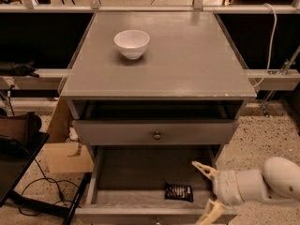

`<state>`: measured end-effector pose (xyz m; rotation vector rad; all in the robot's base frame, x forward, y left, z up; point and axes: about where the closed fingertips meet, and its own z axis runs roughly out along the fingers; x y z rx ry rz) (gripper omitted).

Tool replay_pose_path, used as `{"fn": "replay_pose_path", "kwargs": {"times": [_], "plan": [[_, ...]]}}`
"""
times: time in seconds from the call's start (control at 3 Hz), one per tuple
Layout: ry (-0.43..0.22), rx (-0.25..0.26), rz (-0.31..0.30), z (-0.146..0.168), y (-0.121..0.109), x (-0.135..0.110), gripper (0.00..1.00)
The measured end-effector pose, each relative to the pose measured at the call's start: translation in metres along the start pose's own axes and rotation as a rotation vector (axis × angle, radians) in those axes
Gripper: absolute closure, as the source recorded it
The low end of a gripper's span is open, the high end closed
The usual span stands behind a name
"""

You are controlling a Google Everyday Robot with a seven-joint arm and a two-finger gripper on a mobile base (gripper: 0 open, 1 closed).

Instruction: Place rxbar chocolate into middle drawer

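Chocolate first: the rxbar chocolate (178,191) lies flat on the floor of the middle drawer (136,172), near its front wall and right of centre. Its row of pale lettering is too small to read. The drawer stands pulled out, and its front edge is cut off by the bottom of the view. The gripper (198,194) hangs at the drawer's right front corner, just beside the bar with a gap showing between them. Its pale fingers (202,169) are spread wide with nothing between them, and the lower one runs out of view. Only a short white stretch of the arm (262,184) shows, coming in from the right. Above is the top drawer (117,132) with its round knob, under a dark gap I cannot see into. A white bowl (131,43) sits on the bench (197,60).
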<state>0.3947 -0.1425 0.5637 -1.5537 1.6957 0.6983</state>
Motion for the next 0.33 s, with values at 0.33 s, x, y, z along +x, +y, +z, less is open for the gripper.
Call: {"fn": "replay_pose_path", "kwargs": {"times": [0.33], "plan": [[0.097,0.002,-0.147,-0.0342,0.069,-0.0331,0.0]]}}
